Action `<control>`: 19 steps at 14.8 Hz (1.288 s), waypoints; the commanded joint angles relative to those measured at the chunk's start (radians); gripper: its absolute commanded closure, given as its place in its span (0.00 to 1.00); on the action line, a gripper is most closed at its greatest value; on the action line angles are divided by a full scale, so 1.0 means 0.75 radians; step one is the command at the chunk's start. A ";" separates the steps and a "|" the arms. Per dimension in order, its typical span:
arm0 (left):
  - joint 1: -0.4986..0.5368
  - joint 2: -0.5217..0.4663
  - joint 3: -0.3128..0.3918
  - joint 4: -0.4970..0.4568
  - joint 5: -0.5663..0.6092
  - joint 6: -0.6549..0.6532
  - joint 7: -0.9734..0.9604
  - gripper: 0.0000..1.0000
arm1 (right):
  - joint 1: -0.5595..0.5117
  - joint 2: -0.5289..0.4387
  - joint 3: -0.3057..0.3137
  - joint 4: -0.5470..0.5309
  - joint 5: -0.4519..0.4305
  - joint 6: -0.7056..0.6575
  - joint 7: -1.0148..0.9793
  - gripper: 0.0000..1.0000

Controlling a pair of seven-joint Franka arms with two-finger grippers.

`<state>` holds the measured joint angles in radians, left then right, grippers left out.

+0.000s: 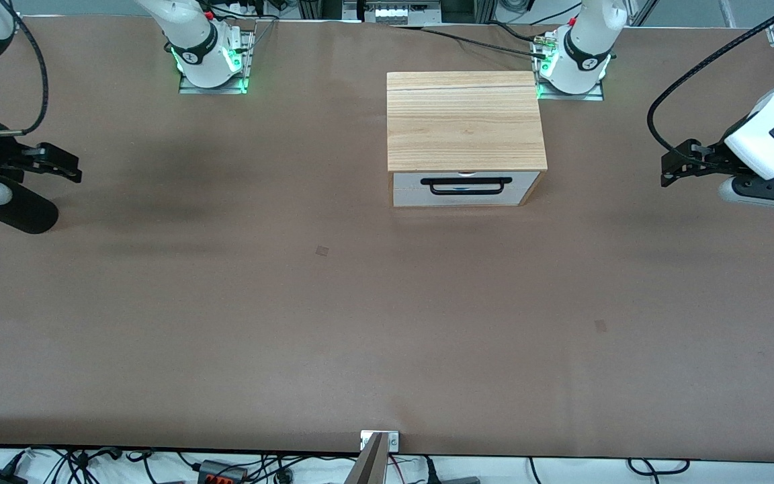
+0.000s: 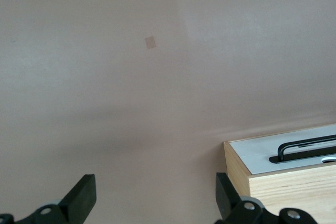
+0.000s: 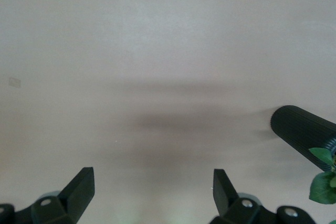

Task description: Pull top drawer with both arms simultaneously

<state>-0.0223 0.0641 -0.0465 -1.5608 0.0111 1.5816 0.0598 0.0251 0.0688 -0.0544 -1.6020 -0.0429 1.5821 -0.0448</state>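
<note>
The top drawer (image 1: 465, 189) is the white front with a long black bar handle (image 1: 471, 185). It sits flush in the light wood cabinet (image 1: 465, 121) near the left arm's base. My left gripper (image 1: 664, 172) hangs open over the table toward the left arm's end, well apart from the cabinet. The left wrist view shows this gripper (image 2: 155, 198) empty, with the drawer front (image 2: 262, 157) and handle (image 2: 304, 148) off to one side. My right gripper (image 1: 76, 169) hovers open over the right arm's end, and it is empty in the right wrist view (image 3: 152, 190).
The brown table (image 1: 360, 323) carries two small darker patches (image 1: 322, 251) (image 1: 600, 325). A black ribbed cylinder (image 3: 302, 129) and green leaves (image 3: 323, 182) lie near the right gripper. A metal bracket (image 1: 379, 440) sits at the table's edge nearest the camera.
</note>
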 commanded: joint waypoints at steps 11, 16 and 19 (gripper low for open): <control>-0.013 0.027 -0.003 0.046 0.032 -0.106 -0.002 0.00 | -0.060 0.031 -0.013 0.048 0.018 -0.021 0.006 0.00; -0.011 0.035 -0.003 0.046 0.016 -0.106 0.002 0.00 | -0.095 0.088 -0.024 0.101 0.018 0.003 -0.081 0.00; -0.015 0.041 -0.003 0.048 0.016 -0.113 0.012 0.00 | -0.095 0.123 -0.017 0.158 0.079 0.069 -0.081 0.00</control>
<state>-0.0292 0.0760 -0.0475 -1.5602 0.0113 1.5254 0.0600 -0.0326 0.1262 -0.0753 -1.5351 -0.0281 1.6228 -0.0834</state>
